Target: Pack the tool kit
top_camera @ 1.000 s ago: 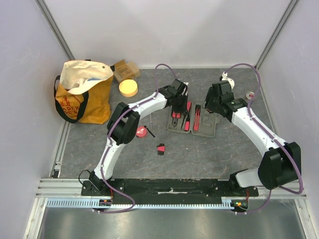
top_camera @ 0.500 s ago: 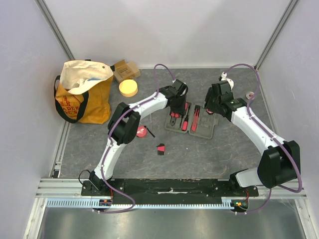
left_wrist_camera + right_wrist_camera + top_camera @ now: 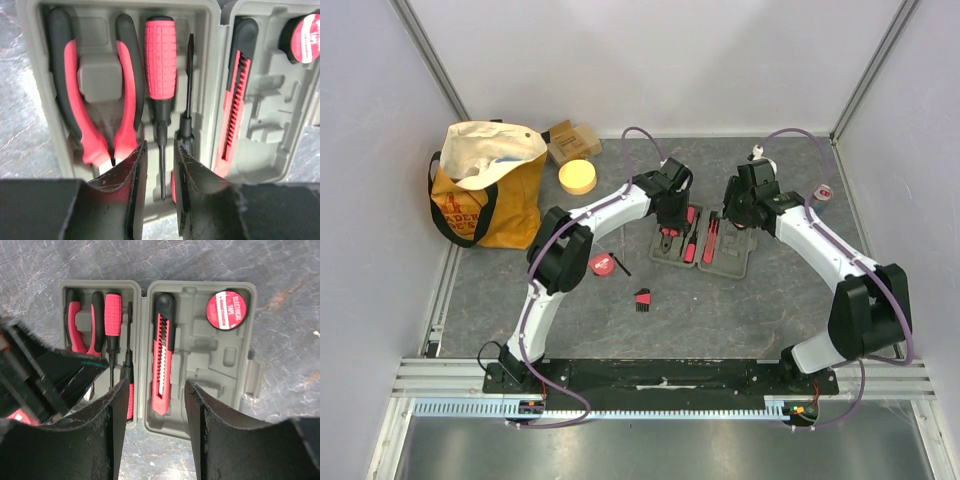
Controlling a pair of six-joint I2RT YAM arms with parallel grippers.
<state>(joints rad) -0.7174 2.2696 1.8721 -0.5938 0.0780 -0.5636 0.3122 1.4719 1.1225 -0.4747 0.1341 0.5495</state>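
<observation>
Grey speckled tabletop (image 3: pixel 720 310), white walls around. tool case (image 3: pixel 200 365) lies open and flat, right under both claws.

left gripper (image 3: pixel 160 150): jaws at a narrow gap, nothing pinched, over the middle of the case's left half. Can't tell if the tips touch the plastic. Through the gap shows the thin shaft of the red-handled screwdriver (image 3: pixel 160 65), seated in its slot. Just left of the claw are the pliers (image 3: pixel 97 100), slotted. Just right is the slim black screwdriver (image 3: pixel 189 75), then the utility knife (image 3: pixel 235 100) in the other half. tape roll (image 3: pixel 305 30) sits in the far right corner.

right gripper (image 3: pixel 156 390): jaws wide, empty, above the hinge line, with the knife's lower end between its fingers in its own view.

Loose on the table behind the left claw, toward the arm bases: hex key set (image 3: pixel 642 298) and a red round item (image 3: pixel 601 264). tote bag (image 3: pixel 485 195) is well off to that claw's left.
</observation>
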